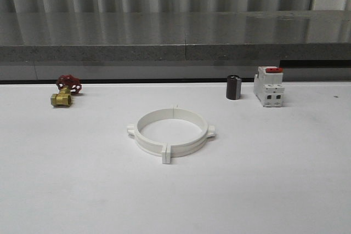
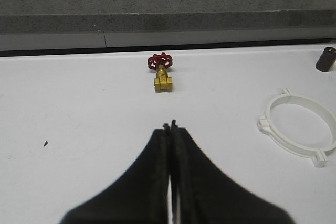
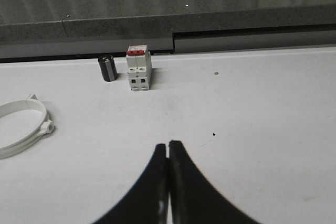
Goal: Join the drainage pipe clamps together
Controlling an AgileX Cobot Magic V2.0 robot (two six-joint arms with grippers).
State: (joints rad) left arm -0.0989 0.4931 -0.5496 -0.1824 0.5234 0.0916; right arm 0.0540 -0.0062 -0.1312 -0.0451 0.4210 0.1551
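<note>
Two drainage pipe clamps (image 1: 171,131) joined into one ring, flat on desk (image 1: 274,179) centre. One brass valve (image 1: 66,91) far left; one black cylinder (image 1: 233,87) beside one breaker (image 1: 269,86) far right. Left end effector (image 2: 171,127) clenched, empty; right end effector (image 3: 168,145) clenched, empty.

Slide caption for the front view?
Two white clamp halves form a ring mid-table, between brass valve and breaker.
</note>
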